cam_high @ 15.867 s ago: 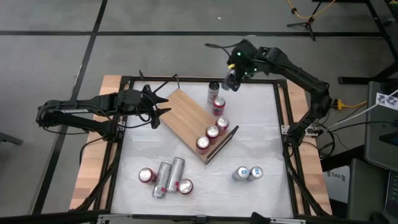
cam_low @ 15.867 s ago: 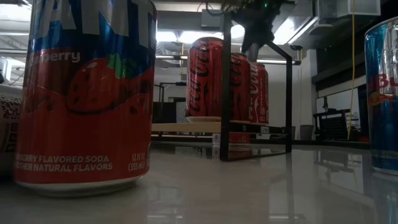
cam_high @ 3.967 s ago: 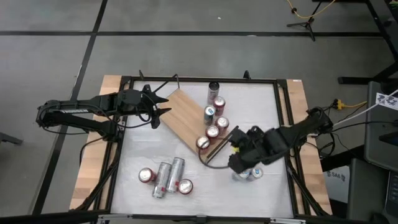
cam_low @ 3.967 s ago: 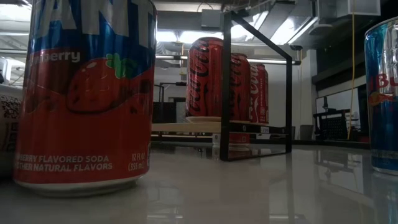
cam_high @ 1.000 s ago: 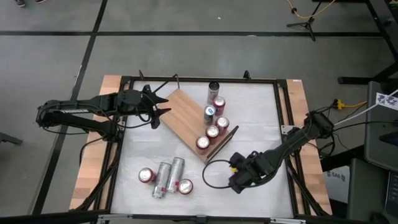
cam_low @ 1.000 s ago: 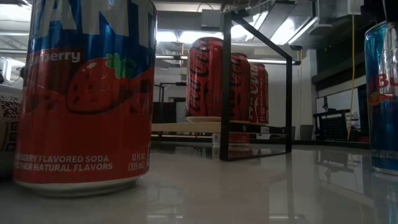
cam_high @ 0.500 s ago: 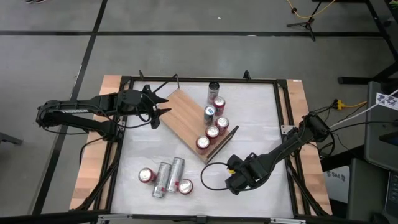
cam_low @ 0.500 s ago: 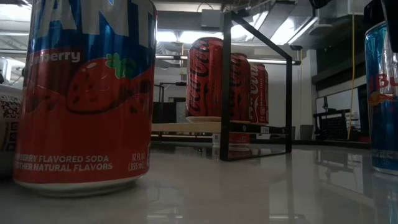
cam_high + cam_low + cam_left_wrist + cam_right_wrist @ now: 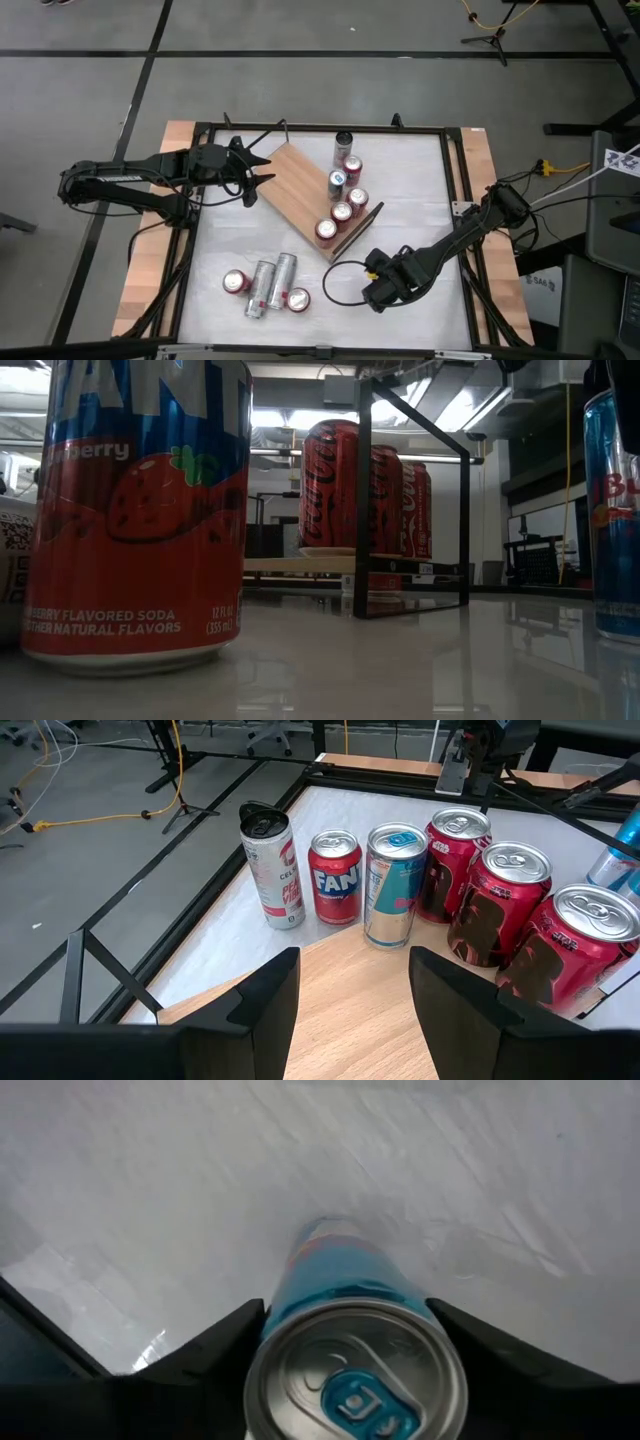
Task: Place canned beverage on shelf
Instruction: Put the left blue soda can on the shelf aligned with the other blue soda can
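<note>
Right gripper (image 9: 350,1320) just clamped the blue can (image 9: 350,1370) — shelf (image 9: 300,190) next; left gripper (image 9: 350,1010) idle, fingers apart.

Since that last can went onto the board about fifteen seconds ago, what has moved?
The right gripper swung from the shelf's far end down to the table's near right and closed on a blue can; its twin blue can still stands there. One more can now stands on the shelf. The left gripper stayed at the shelf.
</note>
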Action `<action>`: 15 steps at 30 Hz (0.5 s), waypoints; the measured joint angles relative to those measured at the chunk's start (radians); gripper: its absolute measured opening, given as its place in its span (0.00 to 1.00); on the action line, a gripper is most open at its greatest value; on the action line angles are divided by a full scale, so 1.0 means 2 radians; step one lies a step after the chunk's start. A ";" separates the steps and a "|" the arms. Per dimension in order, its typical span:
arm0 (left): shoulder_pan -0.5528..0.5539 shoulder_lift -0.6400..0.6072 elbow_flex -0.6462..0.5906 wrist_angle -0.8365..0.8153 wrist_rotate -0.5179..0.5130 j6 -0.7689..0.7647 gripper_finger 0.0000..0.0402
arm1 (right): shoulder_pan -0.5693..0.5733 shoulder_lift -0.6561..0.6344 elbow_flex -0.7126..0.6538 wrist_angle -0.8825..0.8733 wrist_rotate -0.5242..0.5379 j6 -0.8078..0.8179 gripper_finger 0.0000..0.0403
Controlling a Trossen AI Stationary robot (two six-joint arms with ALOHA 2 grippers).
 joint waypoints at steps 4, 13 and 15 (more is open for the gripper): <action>0.000 0.000 0.000 0.000 0.000 0.000 0.45 | -0.001 0.000 0.000 0.000 0.000 0.000 0.54; 0.000 0.000 0.000 0.000 0.000 0.001 0.45 | -0.033 0.001 0.027 -0.007 -0.052 -0.040 0.57; 0.000 0.000 0.000 0.000 0.000 0.001 0.45 | -0.041 0.001 0.047 -0.011 -0.062 -0.063 0.56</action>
